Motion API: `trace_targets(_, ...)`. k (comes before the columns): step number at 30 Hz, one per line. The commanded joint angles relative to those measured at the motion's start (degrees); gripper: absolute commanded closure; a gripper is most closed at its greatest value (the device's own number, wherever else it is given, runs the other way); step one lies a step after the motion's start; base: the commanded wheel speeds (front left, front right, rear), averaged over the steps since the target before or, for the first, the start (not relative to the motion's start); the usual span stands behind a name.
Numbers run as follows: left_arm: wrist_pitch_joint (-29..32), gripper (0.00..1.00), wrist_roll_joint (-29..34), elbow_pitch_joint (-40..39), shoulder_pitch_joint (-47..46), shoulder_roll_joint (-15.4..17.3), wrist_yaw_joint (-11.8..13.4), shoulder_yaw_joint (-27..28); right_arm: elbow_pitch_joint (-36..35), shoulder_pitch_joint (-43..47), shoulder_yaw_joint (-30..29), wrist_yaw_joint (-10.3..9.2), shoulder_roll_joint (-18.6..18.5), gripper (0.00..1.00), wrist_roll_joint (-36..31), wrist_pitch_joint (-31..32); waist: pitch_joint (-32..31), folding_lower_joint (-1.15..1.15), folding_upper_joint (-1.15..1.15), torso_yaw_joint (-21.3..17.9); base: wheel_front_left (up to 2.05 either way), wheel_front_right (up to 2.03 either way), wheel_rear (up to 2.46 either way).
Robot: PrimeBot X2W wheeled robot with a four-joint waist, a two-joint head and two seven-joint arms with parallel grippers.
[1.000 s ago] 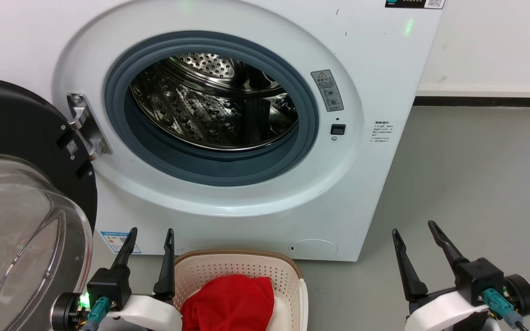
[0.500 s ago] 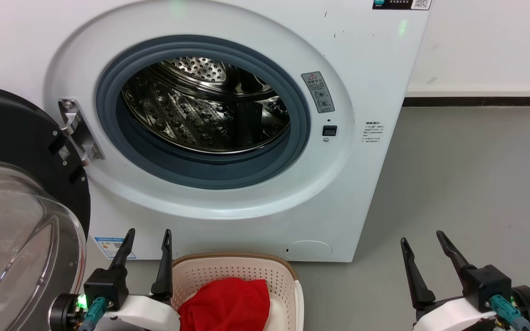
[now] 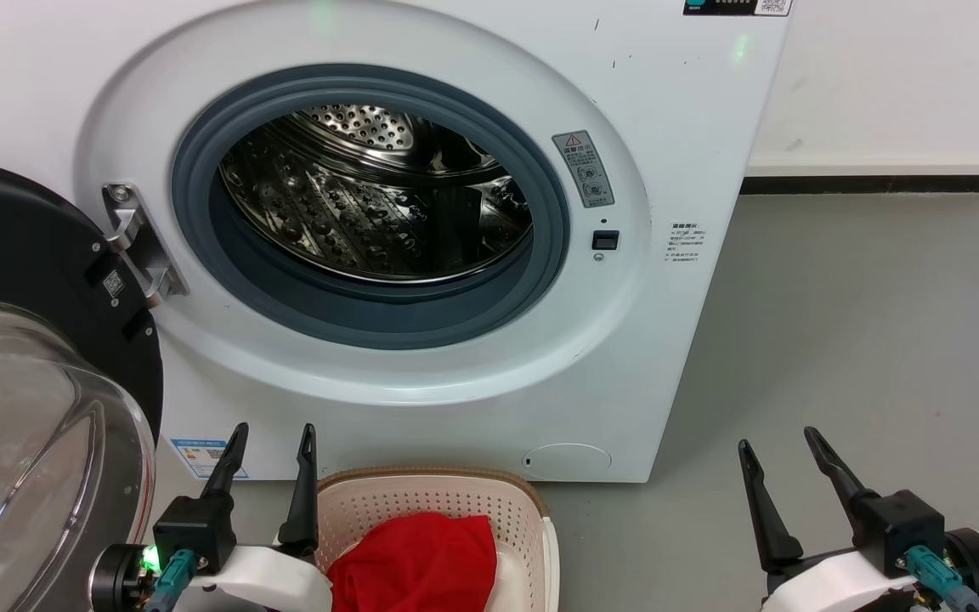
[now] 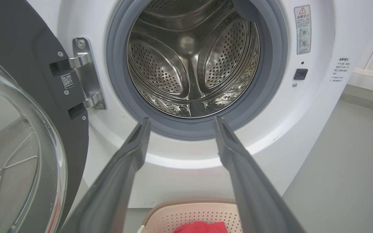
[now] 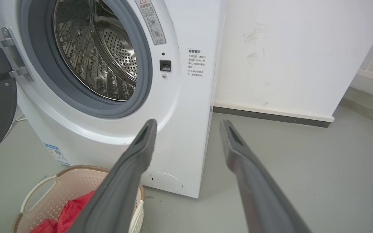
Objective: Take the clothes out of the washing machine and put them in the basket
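The red clothes (image 3: 413, 561) lie inside the cream basket (image 3: 430, 501), which stands on the floor right below the washing machine (image 3: 668, 153). The machine's steel drum (image 3: 370, 204) shows bare behind the grey ring. My left gripper (image 3: 275, 436) is open just left of the basket, holding nothing. My right gripper (image 3: 778, 440) is open over the floor at the lower right. In the left wrist view the open gripper (image 4: 181, 120) points at the drum (image 4: 189, 58), with the basket rim (image 4: 189, 207) and clothes (image 4: 202, 227) below. The right wrist view shows the basket (image 5: 63, 184) and clothes (image 5: 73, 208) at lower left.
The glass door (image 3: 31, 442) with its black rim hangs open at the left, close to my left arm. Grey floor (image 3: 863, 340) stretches to the right of the machine, ending at a white wall (image 3: 880, 76) with a dark skirting.
The whole head view has shifted slightly left and down, so the camera moved. Both grippers stay open and the clothes stay in the basket.
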Motion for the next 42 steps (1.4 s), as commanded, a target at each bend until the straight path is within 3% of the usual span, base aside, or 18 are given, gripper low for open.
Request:
trace_targets(1,-0.1,0.00,-0.1,-0.1,-0.2,0.2,0.2,0.0,-0.1,0.5,0.1,-0.04,0.0,0.00,0.1,-0.1,0.0,0.00,0.00,0.0,0.00,0.00,0.00)
trace_targets(5,-0.1,0.00,-0.1,-0.2,-0.4,0.3,0.3,-0.1,-0.1,0.6,0.0,-0.04,0.0,0.00,0.3,-0.2,0.0,0.00,0.00,0.0,0.00,0.00,0.00)
trace_targets(6,0.0,1.00,0.0,-0.1,0.0,0.1,0.0,-0.2,0.0,0.0,0.0,0.00,0.0,1.00,0.0,-0.1,0.0,0.00,0.00,0.0,0.00,0.00,0.00)
trace_targets(42,9.0,1.00,-35.0,0.6,-2.2,-1.4,-2.1,3.9,3.9,-4.1,-1.4,-0.01,-1.9,1.00,40.2,3.9,0.3,0.00,0.00,0.2,0.00,0.00,0.00)
